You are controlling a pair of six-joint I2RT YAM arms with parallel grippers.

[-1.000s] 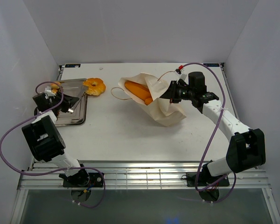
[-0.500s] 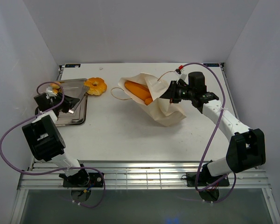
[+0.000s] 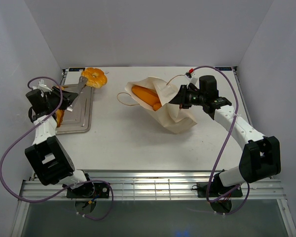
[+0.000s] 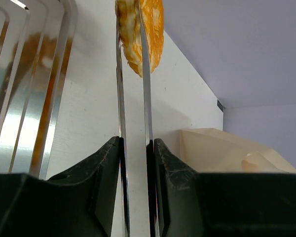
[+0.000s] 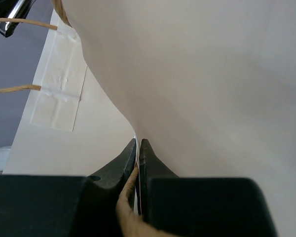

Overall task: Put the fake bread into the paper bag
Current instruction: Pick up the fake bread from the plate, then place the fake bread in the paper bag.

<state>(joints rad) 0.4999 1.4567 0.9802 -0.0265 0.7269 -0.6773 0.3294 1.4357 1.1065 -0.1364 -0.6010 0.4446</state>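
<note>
The left arm is rising from its base, folding at a bulky elbow and reaching up along the table's left edge, wrist turned so the left gripper (image 3: pixel 60 95) is pointing away and toward the centre. Its fingers (image 4: pixel 108 163) are squeezing the two thin metal blades of a pair of tongs (image 4: pixel 145 98) – clamped tight, blades nearly parallel. Straight ahead of the gripper, at the tongs' far tips, the ring-shaped doughnut (image 3: pixel 95 77) is being pinched; whether it is touching the table (image 3: pixel 118 133) cannot be told. Under the gripper and tongs a silver tray (image 3: pixel 81 118) is lying, with another orange bread piece (image 3: pixel 59 116) resting on it just behind the gripper, beneath the forearm. The right arm is bending at its elbow near the table's right side and stretching its forearm inward, so the right gripper (image 3: pixel 179 100) is meeting the paper bag (image 3: pixel 175 118). Its jaws are pressing together on a fold of the bag's wall – a cord handle (image 5: pixel 10 89) is showing just beyond them. The bag is lying on its side, its mouth ahead of this gripper, with long orange loaves (image 3: pixel 147 97) showing inside.
</note>
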